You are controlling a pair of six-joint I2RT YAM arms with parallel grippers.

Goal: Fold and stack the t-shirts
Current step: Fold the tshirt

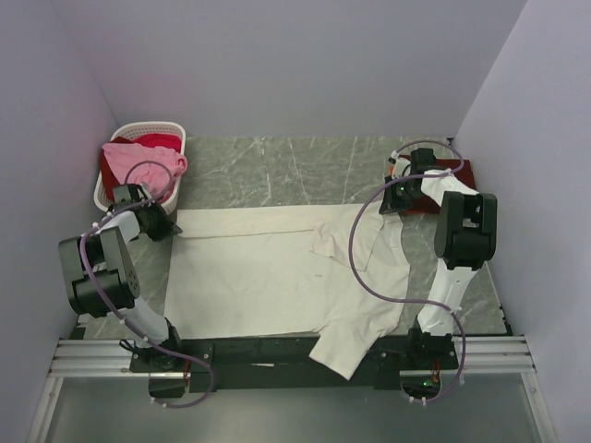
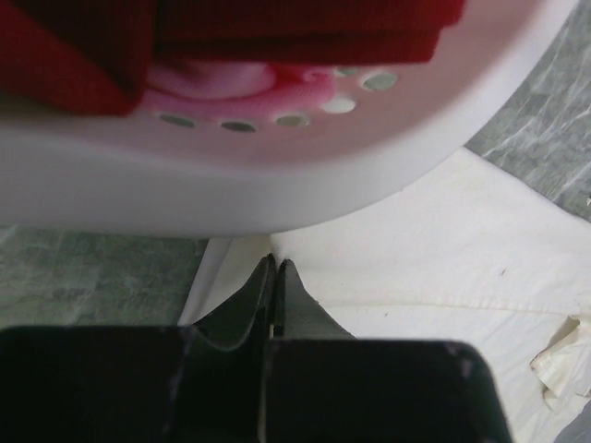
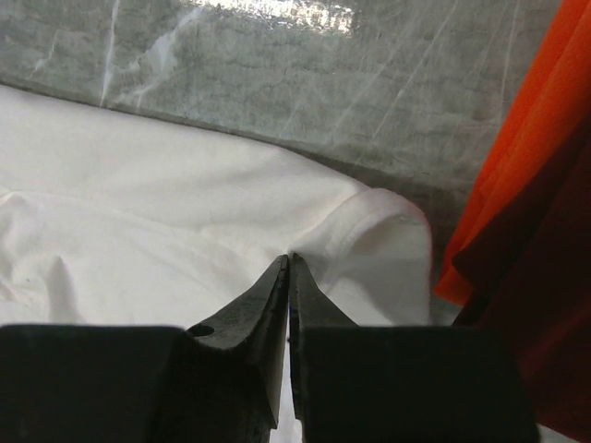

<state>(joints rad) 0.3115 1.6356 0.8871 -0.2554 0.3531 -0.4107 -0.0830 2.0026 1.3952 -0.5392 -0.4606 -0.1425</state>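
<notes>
Cream shirt (image 1: pixel 268 277) is laid mostly flat across the middle of the table (image 1: pixel 277 166). Its right side is rumpled, and a sleeve is draped over the near edge.

Left gripper (image 1: pixel 164 224) is set at the shirt's far-left corner, just beside the basket (image 1: pixel 177 131). In the left wrist view the gripper (image 2: pixel 277 268) is seen with jaws pressed together, tips at the shirt's (image 2: pixel 443 240) edge, right under the basket wall (image 2: pixel 277 185). Whether any cloth is pinched can't be told.

Right gripper (image 1: pixel 395 201) is placed at the shirt's far-right end. In the right wrist view the gripper (image 3: pixel 288 260) is also closed tight, tips on a rounded fold of the shirt (image 3: pixel 138 203). No gap is seen between the fingers, and a grip on cloth can't be confirmed.

Dark red shirt (image 1: pixel 462 171) is lying at the far right of the table, just beyond the right gripper. In the wrist view the shirt (image 3: pixel 536 305) is seen just right of the cream cloth, with an orange-red layer over it.

Pink shirt (image 1: pixel 129 157) and red shirt (image 1: pixel 157 140) are piled in the basket at the far left. The pink one is hung over the rim, with the red one behind it.
</notes>
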